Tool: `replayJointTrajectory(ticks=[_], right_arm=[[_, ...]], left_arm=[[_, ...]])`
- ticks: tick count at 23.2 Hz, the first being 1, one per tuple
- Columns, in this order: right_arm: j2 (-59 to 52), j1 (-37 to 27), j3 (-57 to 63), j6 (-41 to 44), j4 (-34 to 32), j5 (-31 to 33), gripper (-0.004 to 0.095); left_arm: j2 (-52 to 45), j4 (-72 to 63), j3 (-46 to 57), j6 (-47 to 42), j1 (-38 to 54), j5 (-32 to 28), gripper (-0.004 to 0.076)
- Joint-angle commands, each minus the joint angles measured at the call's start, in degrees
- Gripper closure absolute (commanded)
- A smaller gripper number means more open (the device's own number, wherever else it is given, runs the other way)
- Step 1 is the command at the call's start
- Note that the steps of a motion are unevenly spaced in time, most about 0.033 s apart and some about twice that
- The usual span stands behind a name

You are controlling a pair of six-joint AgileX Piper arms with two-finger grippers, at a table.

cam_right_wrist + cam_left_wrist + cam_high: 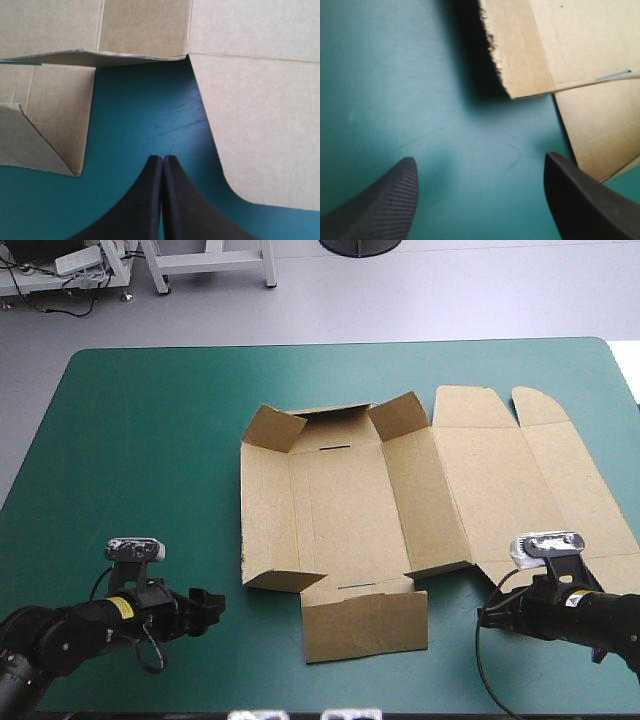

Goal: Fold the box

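Board of the box (340,510) is judged stiff, light, best gripped by an edge; left gripper (479,159) is spread empty, right gripper (163,157) closed empty.

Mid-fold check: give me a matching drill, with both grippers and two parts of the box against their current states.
Things:
1. left gripper
2. right gripper
3. left wall of the box
4. right panel of the box

States:
a. lying flat on the cover
b. open
c. shut
d. tilted up off the cover

Pairs: 1-b, 2-c, 3-d, 4-a
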Motion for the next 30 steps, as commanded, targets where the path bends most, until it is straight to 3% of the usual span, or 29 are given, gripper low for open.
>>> replayJointTrajectory(ticks=[1, 7, 11, 14, 18, 30], right_arm=[[-0.4, 0.2, -1.8, -0.4, 1.6, -1.3, 0.0932], [-0.4, 0.2, -1.8, -0.5, 1.6, -0.4, 0.0932], [-0.4, 0.2, -1.8, -0.6, 1.6, -0.5, 0.0932], [-0.4, 0.2, -1.8, -0.6, 1.6, -0.6, 0.0932], [-0.4, 0.2, -1.8, -0.6, 1.6, -0.7, 0.0932], [-0.4, 0.2, -1.8, -0.7, 1.6, -0.8, 0.0932]], left_arm=[[5.4, -6.8, -4.5, 4.9, -0.3, -3.5, 0.0211], [15.6, -8.3, -13.8, 10.9, 5.2, -0.2, 0.0211], [22.3, -29.0, -15.2, 30.4, 22.1, 10.3, 0.0208], [27.9, -36.6, -15.2, 40.1, 28.8, 17.4, 0.0208], [33.0, -40.3, -14.8, 44.6, 28.6, 17.3, 0.0209], [33.5, -38.1, -14.8, 45.9, 24.6, 14.8, 0.0209]])
